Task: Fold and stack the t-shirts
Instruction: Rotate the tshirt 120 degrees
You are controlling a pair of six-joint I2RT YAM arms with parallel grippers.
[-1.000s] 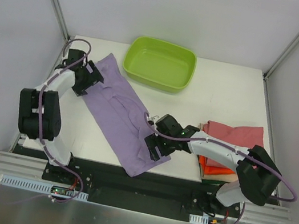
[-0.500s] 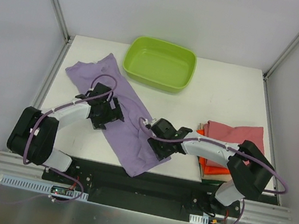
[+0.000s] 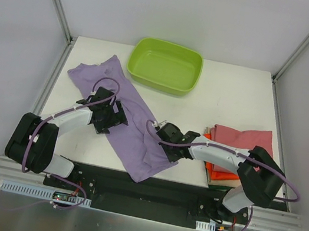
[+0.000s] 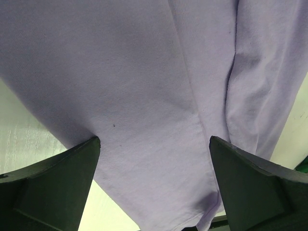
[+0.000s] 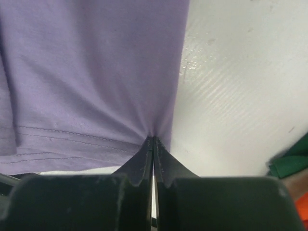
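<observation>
Table: white table (image 3: pixel 235 100) is bearing your lilac shirt (image 3: pixel 129 138), which is lying diagonally from the far left to the near edge; tub (image 3: pixel 165 65) is sitting beyond it.
Right gripper (image 5: pixel 153 140): you are now pinching the shirt's right edge, where a second ago the jaws were standing open.
Left gripper (image 4: pixel 154 142): gaping wide over the shirt's middle and holding nothing, having come in from the far-left corner.
Stack (image 3: pixel 240 136): folded shirts are lying at the right, rose-red over orange; right arm (image 3: pixel 219 154) is hiding part.
</observation>
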